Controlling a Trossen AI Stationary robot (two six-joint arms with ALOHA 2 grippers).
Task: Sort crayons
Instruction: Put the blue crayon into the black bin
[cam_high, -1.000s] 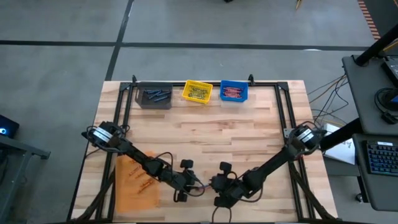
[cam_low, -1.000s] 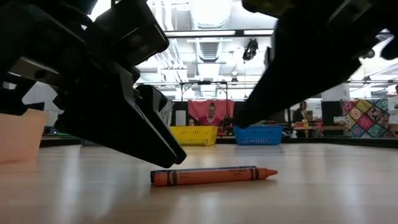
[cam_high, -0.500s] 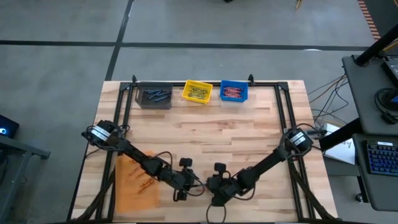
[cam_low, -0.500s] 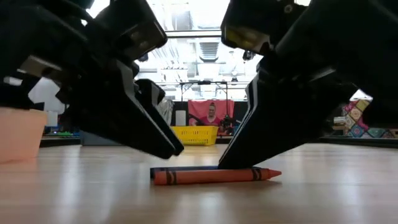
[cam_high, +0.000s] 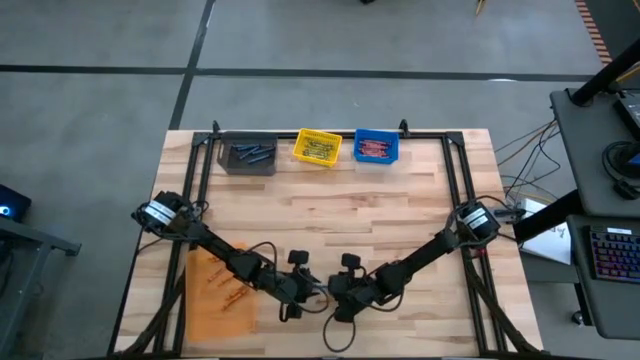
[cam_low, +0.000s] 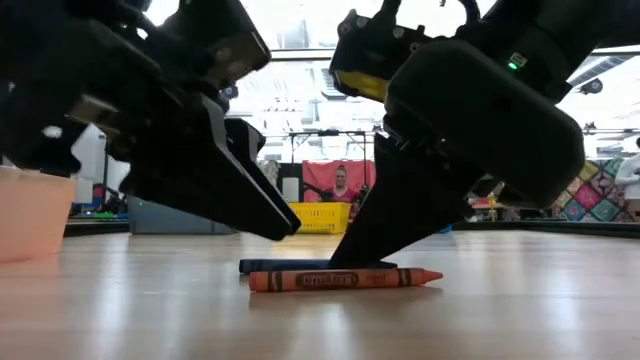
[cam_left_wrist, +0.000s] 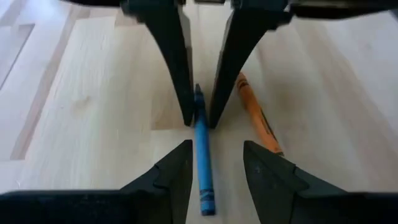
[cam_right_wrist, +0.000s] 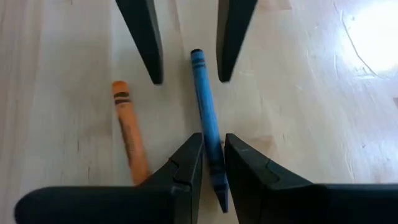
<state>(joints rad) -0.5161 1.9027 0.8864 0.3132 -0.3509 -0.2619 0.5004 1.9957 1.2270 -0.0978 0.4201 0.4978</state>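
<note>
A blue crayon lies flat on the wooden table near its front edge. An orange crayon lies beside it on the near side. My right gripper stands low over the blue crayon's pointed end and is shut on it; it also shows in the left wrist view. My left gripper is open. Its fingers stand on either side of the blue crayon's flat end without touching it. The two grippers face each other. My right gripper pinches the blue crayon between its two fingers, close to the pointed end. The fingers slant down from the table's right and run roughly along the crayon. The crayon lies on the table.
A grey bin, a yellow bin and a blue bin, each with crayons in it, stand along the far edge. An orange tray with orange crayons lies under my left arm. A person shows in the room behind.
My right gripper has moved toward the table's left, up to my left gripper, and come down until its fingertips stand at the blue crayon. The orange crayon has stayed in place.
</note>
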